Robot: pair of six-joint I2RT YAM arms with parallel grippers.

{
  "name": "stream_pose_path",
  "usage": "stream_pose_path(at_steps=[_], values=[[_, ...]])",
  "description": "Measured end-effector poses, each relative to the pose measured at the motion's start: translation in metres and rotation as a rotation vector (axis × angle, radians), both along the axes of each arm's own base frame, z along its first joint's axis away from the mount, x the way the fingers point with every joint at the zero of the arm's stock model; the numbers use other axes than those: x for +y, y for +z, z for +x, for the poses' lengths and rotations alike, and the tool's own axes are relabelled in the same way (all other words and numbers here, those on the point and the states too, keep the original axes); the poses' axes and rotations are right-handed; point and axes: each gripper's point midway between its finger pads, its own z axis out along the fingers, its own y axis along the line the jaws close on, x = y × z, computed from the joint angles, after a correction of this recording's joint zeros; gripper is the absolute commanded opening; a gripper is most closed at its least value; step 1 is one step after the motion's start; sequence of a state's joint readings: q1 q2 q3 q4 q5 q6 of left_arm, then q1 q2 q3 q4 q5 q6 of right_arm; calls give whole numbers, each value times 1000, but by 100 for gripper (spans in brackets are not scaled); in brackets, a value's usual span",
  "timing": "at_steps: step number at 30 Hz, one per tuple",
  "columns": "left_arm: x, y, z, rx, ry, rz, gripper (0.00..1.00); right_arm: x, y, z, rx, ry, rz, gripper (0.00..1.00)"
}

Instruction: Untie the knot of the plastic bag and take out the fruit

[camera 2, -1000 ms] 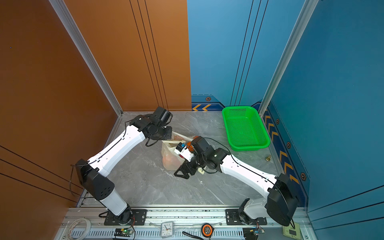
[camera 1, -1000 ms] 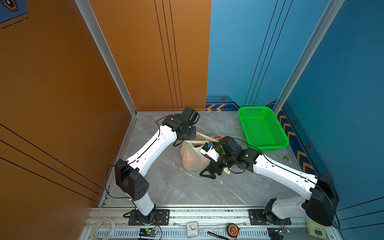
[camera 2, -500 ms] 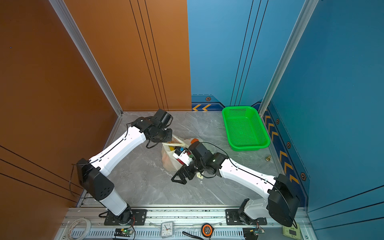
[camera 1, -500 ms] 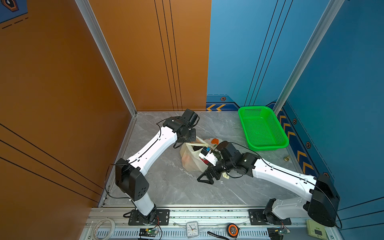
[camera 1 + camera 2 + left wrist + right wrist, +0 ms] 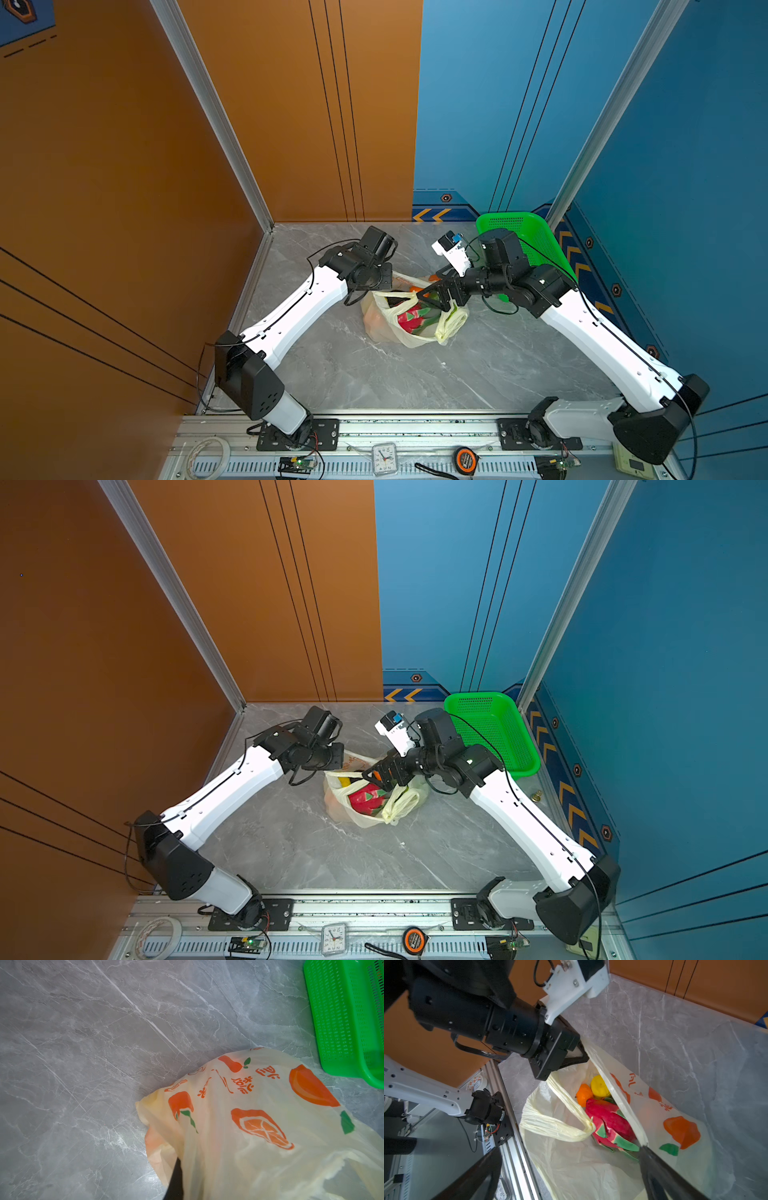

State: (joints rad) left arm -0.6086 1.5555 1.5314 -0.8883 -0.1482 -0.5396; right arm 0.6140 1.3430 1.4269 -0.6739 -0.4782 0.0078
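In both top views the plastic bag sits near the middle of the grey bench. Its mouth is open upward and a dragon fruit shows inside. The left gripper meets the bag's far-left rim. The right gripper hangs over the mouth from the right. A green basket stands in the bench's far right corner, apart from the bag. A small clock and a tape measure lie along the near edge.

In the left wrist view the bag's printed side is draped over the gripper. Only a dark sliver of one finger shows, so its state cannot be told here. The basket is near the bag, not touching it.

In the right wrist view the left gripper is clamped on the bag's rim. The rim is stretched into a taut band that runs to the tip of one right finger. The right gripper has its fingers spread wide over the mouth, holding nothing. Inside, the dragon fruit, an orange and a yellow fruit lie together against the taut side. A loose handle loops across the opening and touches the dragon fruit.
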Motion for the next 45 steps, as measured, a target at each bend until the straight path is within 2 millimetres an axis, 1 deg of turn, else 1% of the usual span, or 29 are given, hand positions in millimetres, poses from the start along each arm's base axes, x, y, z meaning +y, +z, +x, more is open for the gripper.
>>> stream_pose_path(at_steps=[2,5,8,10,12,14,15,17,19,21,22,23,24,25,29,31,32,33,34,37,39,42,45], values=[[-2,0,-1,-2,-5,-1,0,-2,-16,16,-30,-14,-96,100],[-4,0,-3,-5,-12,-3,0,-9,-46,29,-51,-19,-221,100],[-3,2,-6,-10,-14,-7,0,-20,-70,29,-56,-2,-318,100],[-1,4,-8,-14,-14,-10,0,-25,-81,29,-71,7,-364,99],[-1,7,-9,-21,-14,-15,0,-30,-92,30,-80,13,-407,97],[0,9,-10,-25,-15,-18,0,-31,-99,35,-93,16,-435,92],[0,10,-10,-27,-15,-19,0,-29,-102,40,-102,12,-442,87],[-2,10,-11,-26,-19,-20,0,-24,-112,53,-118,10,-460,66],[-3,8,-13,-21,-26,-19,0,-18,-125,65,-112,3,-474,53],[-5,4,-15,-12,-32,-15,0,-11,-134,77,-110,-8,-473,38],[-5,2,-16,-7,-34,-15,4,-9,-137,81,-109,-16,-471,26],[-5,0,-17,-2,-35,-16,10,-8,-139,84,-110,-25,-470,15],[-5,-1,-18,2,-34,-15,19,-8,-139,87,-112,-36,-465,3],[-5,-2,-19,5,-35,-17,31,-9,-137,90,-114,-50,-457,0],[-6,2,-20,1,-18,-43,67,-15,-123,105,-129,-115,-410,0],[-6,7,-20,-9,-8,-60,80,-20,-115,110,-138,-144,-389,0],[-6,10,-21,-14,1,-71,85,-22,-111,111,-143,-154,-381,0],[-5,13,-22,-21,9,-83,95,-24,-108,112,-147,-161,-372,0],[-4,17,-23,-27,17,-94,99,-25,-103,112,-152,-170,-362,0],[-2,28,-27,-44,45,-134,98,-23,-96,110,-157,-168,-337,0],[-2,34,-30,-49,56,-157,98,-22,-95,109,-155,-166,-330,0],[-12,34,-37,-34,51,-186,98,-20,-95,108,-152,-163,-325,0],[-25,29,-47,4,34,-200,98,-19,-95,107,-147,-166,-322,0]])
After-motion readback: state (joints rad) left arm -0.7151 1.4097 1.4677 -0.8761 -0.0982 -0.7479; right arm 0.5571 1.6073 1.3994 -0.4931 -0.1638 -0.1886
